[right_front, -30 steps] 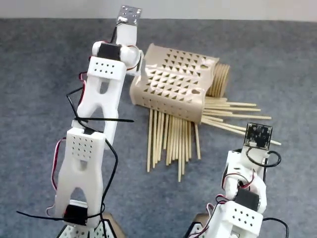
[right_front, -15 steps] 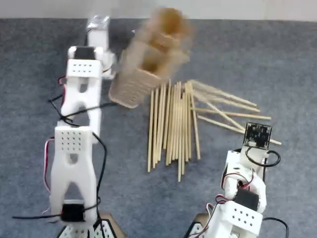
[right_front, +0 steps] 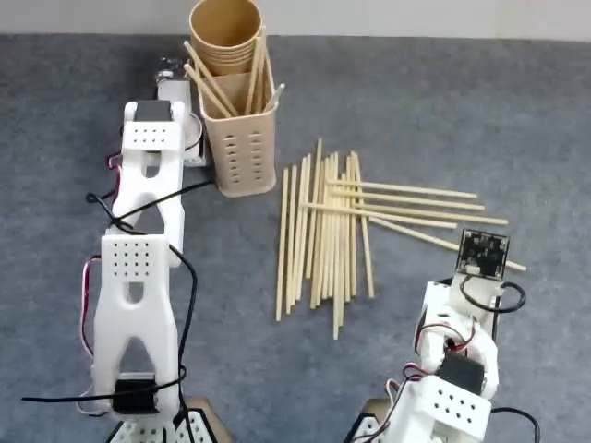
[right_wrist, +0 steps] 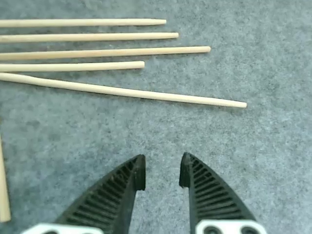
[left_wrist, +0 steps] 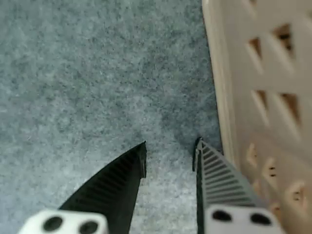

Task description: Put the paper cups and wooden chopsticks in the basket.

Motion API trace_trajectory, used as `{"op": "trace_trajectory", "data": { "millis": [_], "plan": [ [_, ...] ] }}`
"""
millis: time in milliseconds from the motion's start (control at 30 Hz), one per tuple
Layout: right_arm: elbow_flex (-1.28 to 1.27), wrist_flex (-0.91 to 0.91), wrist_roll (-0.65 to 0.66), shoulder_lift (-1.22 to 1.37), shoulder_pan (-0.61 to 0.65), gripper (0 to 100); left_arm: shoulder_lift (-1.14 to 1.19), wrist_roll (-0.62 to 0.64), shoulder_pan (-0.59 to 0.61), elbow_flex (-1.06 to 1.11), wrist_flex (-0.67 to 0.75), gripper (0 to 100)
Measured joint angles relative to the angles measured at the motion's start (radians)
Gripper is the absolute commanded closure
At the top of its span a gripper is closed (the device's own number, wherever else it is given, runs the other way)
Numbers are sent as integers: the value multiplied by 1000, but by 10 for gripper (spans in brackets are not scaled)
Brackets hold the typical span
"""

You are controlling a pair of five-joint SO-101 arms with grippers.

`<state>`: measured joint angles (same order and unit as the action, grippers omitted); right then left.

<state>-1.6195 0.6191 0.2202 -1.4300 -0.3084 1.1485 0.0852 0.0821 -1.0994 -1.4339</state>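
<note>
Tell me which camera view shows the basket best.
The high view: the basket stands upright, whole, with paper cups and some chopsticks inside. The left wrist view catches a stretch of its perforated wall. The right wrist view looks at loose chopsticks on carpet.

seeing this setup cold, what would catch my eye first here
The upright basket at the table's far side stands out first, holding stacked paper cups and a few standing chopsticks. Beside it, a big scatter of loose chopsticks lies flat on the grey mat. The left gripper sits open next to the basket's wall, the right gripper open near the loose sticks' ends.
</note>
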Motion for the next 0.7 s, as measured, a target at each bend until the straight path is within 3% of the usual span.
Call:
{"op": "trace_trajectory", "data": {
  "millis": [200,433,700],
  "plan": [
    [0,6,2,0,0,865,-17,-2,51,-106,-83,819],
    [0,63,2,0,60,865,-256,-2,89,-485,-293,819],
    [0,63,2,0,66,865,-611,-2,44,-333,-313,818]
  ]
}}
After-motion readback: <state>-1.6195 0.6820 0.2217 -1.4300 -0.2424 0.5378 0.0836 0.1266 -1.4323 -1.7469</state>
